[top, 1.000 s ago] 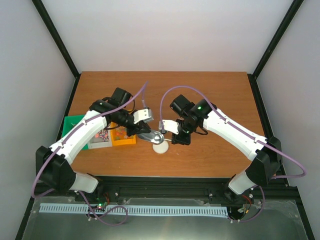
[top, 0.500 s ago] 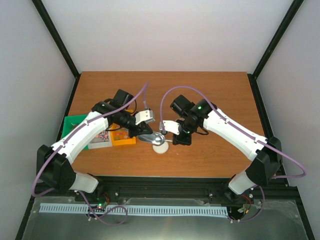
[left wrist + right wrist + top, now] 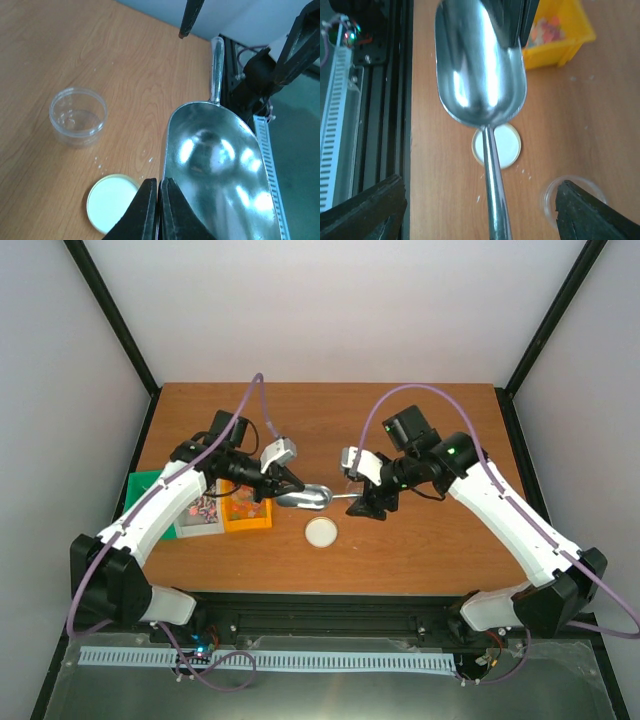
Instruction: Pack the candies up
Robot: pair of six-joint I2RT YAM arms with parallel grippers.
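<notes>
The silver scoop (image 3: 306, 497) hangs above the table, its bowl empty (image 3: 220, 165). My left gripper (image 3: 285, 487) is shut on the rim of the bowl (image 3: 160, 187). My right gripper (image 3: 366, 502) stands open, its fingers wide on either side of the scoop's handle (image 3: 492, 200) without touching it. The candies (image 3: 243, 506) lie in the yellow bin (image 3: 555, 50), just left of the scoop. A clear cup (image 3: 78, 115) stands empty on the wood, partly behind my right finger (image 3: 595, 210). A round white lid (image 3: 321, 531) lies flat below the scoop.
A pale bin (image 3: 200, 515) with mixed pieces and a green bin (image 3: 150, 488) sit left of the yellow one. Small crumbs (image 3: 150, 160) dot the wood near the lid. The black frame rail (image 3: 395, 75) runs along the near table edge.
My right gripper has opened, let go of the scoop's handle and moved up. My left gripper has carried the scoop up and away from the lid.
</notes>
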